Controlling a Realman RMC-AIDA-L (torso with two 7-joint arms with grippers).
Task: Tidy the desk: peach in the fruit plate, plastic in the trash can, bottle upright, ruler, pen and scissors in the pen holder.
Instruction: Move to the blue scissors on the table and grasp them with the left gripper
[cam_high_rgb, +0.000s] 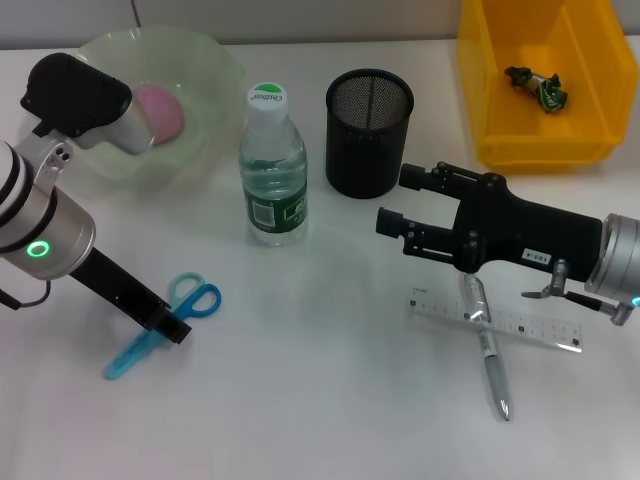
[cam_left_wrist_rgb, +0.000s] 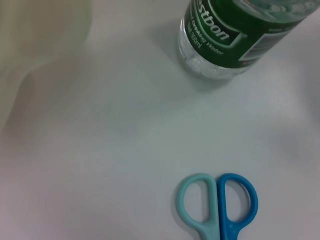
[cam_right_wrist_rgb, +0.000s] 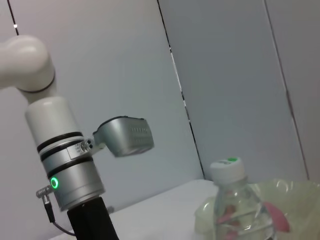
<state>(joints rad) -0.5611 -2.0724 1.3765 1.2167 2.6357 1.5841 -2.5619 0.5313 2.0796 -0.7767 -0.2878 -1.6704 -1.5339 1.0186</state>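
Head view: the left gripper (cam_high_rgb: 168, 325) is down on the blue scissors (cam_high_rgb: 165, 323) at seven o'clock; whether it pinches them I cannot tell. The right gripper (cam_high_rgb: 395, 200), fingers spread, hovers at three o'clock above the pen (cam_high_rgb: 485, 345) and ruler (cam_high_rgb: 495, 320). The pen holder (cam_high_rgb: 368, 132) stands at twelve.

Left wrist view: the scissor handles (cam_left_wrist_rgb: 217, 205) lie below the upright bottle (cam_left_wrist_rgb: 235, 35). Grip near the pivot, I judge, so the blades stay closed.

Right wrist view: only the left arm (cam_right_wrist_rgb: 65, 165), bottle and bowl with the pink ball show.

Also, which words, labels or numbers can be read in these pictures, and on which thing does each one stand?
"stbon": partial brand on the bottle label, start cut off.
Smaller label print: too blurred.
Bottle cap print: too small.
Ruler markings: too small.
Sticker on right arm: unreadable.
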